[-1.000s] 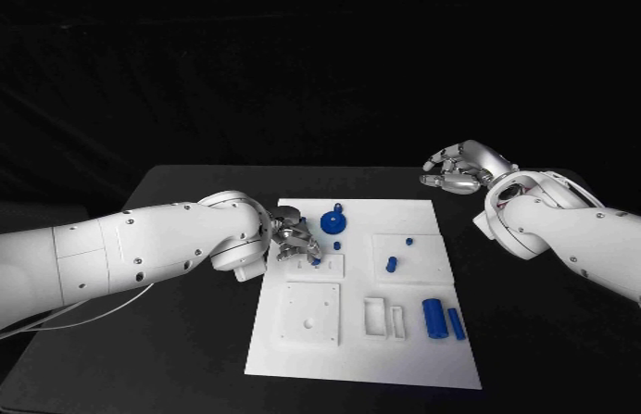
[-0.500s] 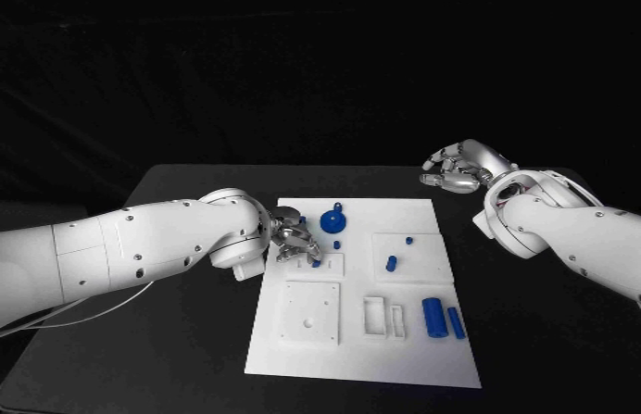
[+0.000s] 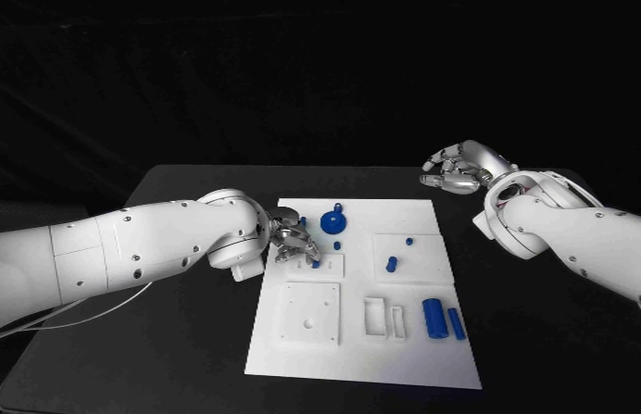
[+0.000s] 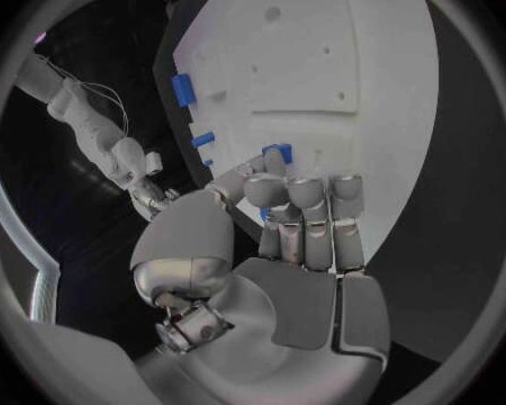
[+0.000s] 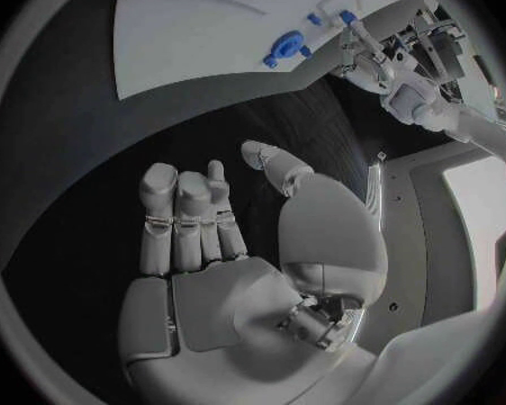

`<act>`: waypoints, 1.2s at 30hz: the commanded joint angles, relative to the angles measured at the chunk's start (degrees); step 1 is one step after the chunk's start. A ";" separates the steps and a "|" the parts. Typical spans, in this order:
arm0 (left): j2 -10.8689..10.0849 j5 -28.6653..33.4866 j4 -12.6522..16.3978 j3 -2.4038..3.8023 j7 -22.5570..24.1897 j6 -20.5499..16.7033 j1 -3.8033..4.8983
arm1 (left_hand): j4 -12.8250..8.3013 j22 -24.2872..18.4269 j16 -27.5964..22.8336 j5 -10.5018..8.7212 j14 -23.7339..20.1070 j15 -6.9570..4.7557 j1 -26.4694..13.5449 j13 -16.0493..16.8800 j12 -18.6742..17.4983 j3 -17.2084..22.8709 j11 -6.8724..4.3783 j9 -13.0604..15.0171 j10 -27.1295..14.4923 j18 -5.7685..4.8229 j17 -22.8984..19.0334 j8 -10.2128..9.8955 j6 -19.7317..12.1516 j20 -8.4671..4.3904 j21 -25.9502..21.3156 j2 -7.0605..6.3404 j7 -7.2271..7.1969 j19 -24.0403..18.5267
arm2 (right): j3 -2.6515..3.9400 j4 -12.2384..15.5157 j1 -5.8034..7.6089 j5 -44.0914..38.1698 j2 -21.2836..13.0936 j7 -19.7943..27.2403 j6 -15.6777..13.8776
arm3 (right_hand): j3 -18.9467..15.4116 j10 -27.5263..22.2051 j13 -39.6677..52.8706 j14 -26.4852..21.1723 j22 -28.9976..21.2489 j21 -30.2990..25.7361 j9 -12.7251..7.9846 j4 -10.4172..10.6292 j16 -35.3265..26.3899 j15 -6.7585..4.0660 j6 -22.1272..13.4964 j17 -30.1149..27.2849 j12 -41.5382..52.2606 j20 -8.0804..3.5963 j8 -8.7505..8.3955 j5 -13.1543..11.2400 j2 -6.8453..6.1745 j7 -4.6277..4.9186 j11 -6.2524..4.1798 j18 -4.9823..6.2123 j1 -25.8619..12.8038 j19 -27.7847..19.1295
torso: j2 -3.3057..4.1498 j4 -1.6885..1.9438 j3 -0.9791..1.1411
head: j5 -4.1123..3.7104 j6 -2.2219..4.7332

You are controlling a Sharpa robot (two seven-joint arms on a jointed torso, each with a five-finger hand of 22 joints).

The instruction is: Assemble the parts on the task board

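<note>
— Board (image 3: 401, 358): white, flat on the black table (image 3: 174, 340), between the two arms. Holds raised white blocks and small blue parts.

— And the part being handled?

— Small blue peg (image 3: 315, 263), right at the fingertips of the left hand (image 3: 293, 244). Sits over a small oblong white block (image 3: 322, 266) near the board's left edge. Seen from the left wrist too: blue peg (image 4: 276, 153) against the tips of the curled fingers (image 4: 287, 192), thumb beside it. Looks pinched, though the exact contact is hard to make out.

— Other blue pieces?

— Just beyond the left hand, a round blue knob (image 3: 333, 220) with a short stub. Past the hand toward the board's middle, a tiny blue pin (image 3: 337, 244). Further right, another short peg (image 3: 392, 264) on a second block (image 3: 408, 252). Toward the robot's side of the hand, a plain square plate (image 3: 310, 314) with a hole, then a slotted white holder (image 3: 383, 317), then two blue cylinders (image 3: 435, 316) lying side by side.

— And the other hand?

— Right hand (image 3: 459, 168) well apart from the board, raised over the far right corner of the table. Holds nothing. From its own wrist: right hand (image 5: 225, 243) with fingers loosely bent and close together, thumb out to the side, palm bare.
</note>
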 commanded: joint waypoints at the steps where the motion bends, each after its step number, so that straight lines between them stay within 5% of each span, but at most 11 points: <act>1: -0.17 -0.04 0.15 -0.06 0.19 0.49 -0.03 | 0.37 -0.08 -0.05 -0.40 -0.37 -0.04 -0.22 0.08 -0.41 0.01 -1.42 0.14 -2.53 0.72 -0.08 -0.29 4.62 -7.79 0.40 -0.06 -2.52 -0.58 | 0.02 0.00 -0.01 -0.13 0.04 0.52 0.67 | -0.22 -0.15 -0.06 -0.25 0.73 -0.26 -0.09 0.02 -0.05 0.28 0.27 -0.05 0.39 -0.21 -0.11 0.32 0.58 0.55 0.23 4.85 -0.05 0.34 | -0.01 0.00 -0.02 | 0.03 0.02; 36: -1.86 0.33 1.38 0.03 0.97 0.71 -0.05 | 0.80 -0.38 -0.01 -1.56 -0.37 -0.12 -0.06 0.28 -0.59 -0.13 -1.40 0.57 -2.44 0.73 -0.23 -0.73 4.80 -7.84 0.50 -0.85 -2.50 -0.62 | 0.02 -0.07 -0.09 -0.07 -0.02 0.56 0.75 | -0.24 -0.15 -0.09 -0.24 0.73 -0.27 -0.13 0.04 -0.04 0.28 0.24 -0.06 0.41 -0.21 -0.12 0.31 0.63 0.56 0.24 4.85 -0.10 0.35 | -0.01 -0.01 0.02 | 0.08 -0.11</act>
